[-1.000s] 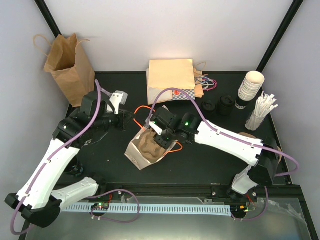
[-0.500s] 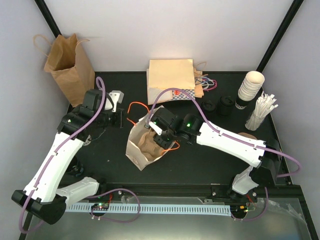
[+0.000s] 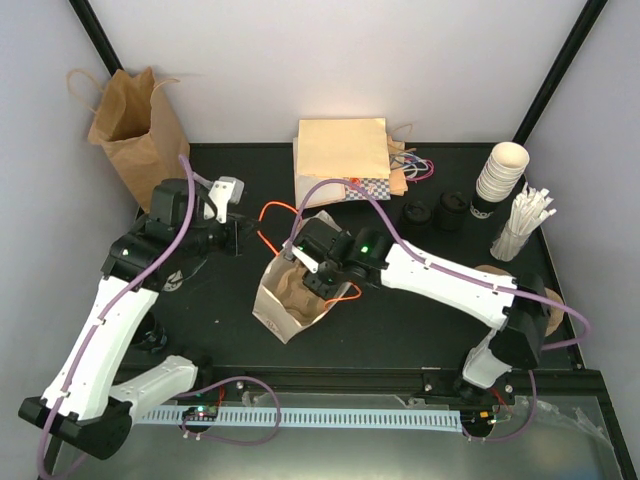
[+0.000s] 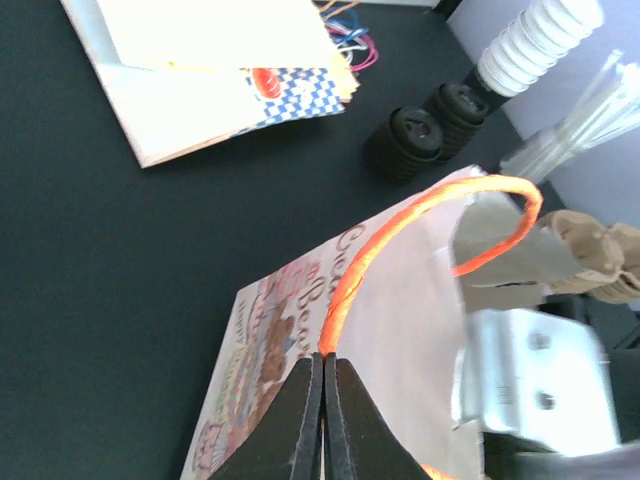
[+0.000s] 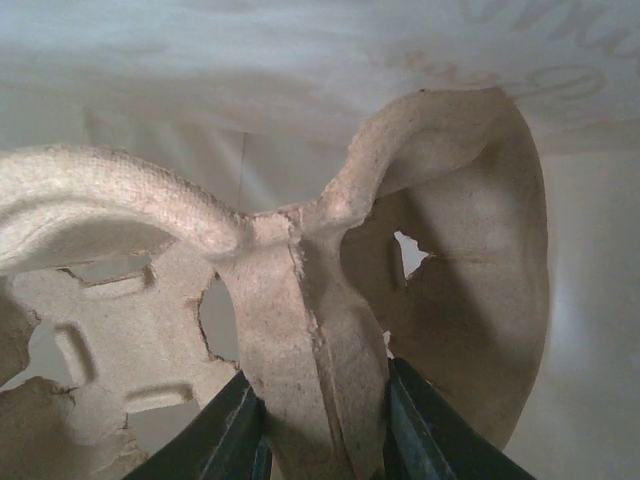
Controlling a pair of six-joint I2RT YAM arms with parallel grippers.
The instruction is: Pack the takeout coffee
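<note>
Black table (image 3: 400,330) between pale grey walls (image 3: 300,60), black corner posts (image 3: 98,36).

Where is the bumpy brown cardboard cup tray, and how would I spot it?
Look at the middle of the black table, where a printed paper bag with orange rope handles sits open. Inside its mouth is the brown moulded-pulp cup tray, pinched by the right end effector. Unlike the smooth brown bags behind, it is bumpy with cut-out holes.

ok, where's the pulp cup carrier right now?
Top view, table centre: pulp carrier inside the open paper bag, clamped by the right gripper; left gripper pinches the bag's orange handle.
</note>
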